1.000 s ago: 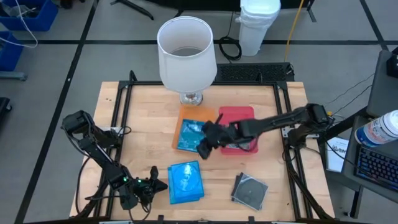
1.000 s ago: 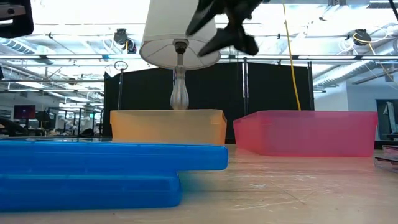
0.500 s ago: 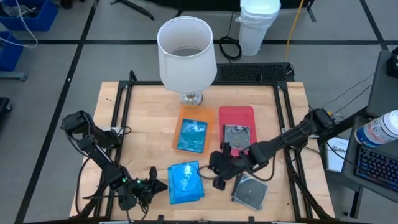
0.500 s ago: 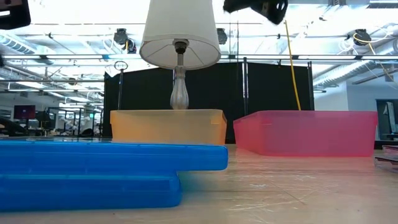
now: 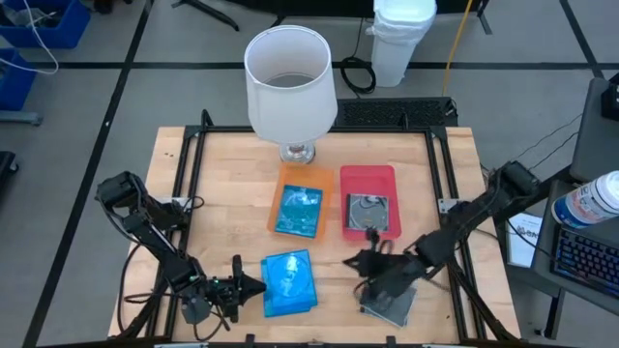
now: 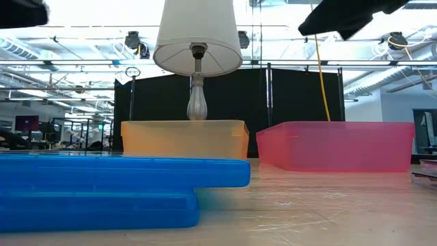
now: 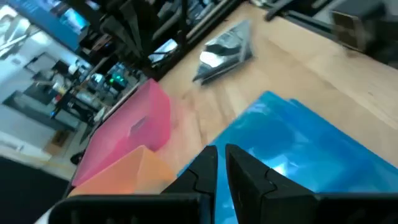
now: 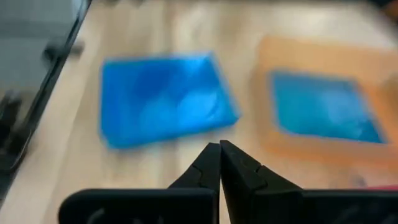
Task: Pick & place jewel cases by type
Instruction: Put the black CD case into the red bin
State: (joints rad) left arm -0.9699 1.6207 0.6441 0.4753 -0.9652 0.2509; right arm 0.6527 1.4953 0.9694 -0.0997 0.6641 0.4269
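Note:
Two bright blue jewel cases (image 5: pixel 290 283) lie stacked on the table near its front edge. Another blue case (image 5: pixel 298 211) lies in the orange tray (image 5: pixel 286 176), and a clear case with a silvery disc (image 5: pixel 368 213) lies in the red tray (image 5: pixel 369 175). More clear cases (image 5: pixel 391 302) lie at the near right. My left gripper (image 5: pixel 257 285) is slightly open, level, with its tips at the blue stack's left edge (image 7: pixel 298 155). My right gripper (image 5: pixel 358 261) is shut and hangs above the table between the blue stack and the clear cases, holding nothing. My left gripper has its slightly open fingertips (image 7: pixel 205 169) at the left edge of the blue stack, coming level from the table's left. Whether they touch the stack, I cannot tell.
A white table lamp (image 5: pixel 290 82) stands at the table's far side, just behind the orange tray. A black frame rail (image 5: pixel 440 208) runs along the table's edges. Bare wood lies between the trays and the near cases.
My right gripper has swung from above the trays toward the table's near right, sinking a little and rolling. Its fingers, spread a second ago, have shut on nothing. My left gripper has tipped slightly at the blue stack's edge.

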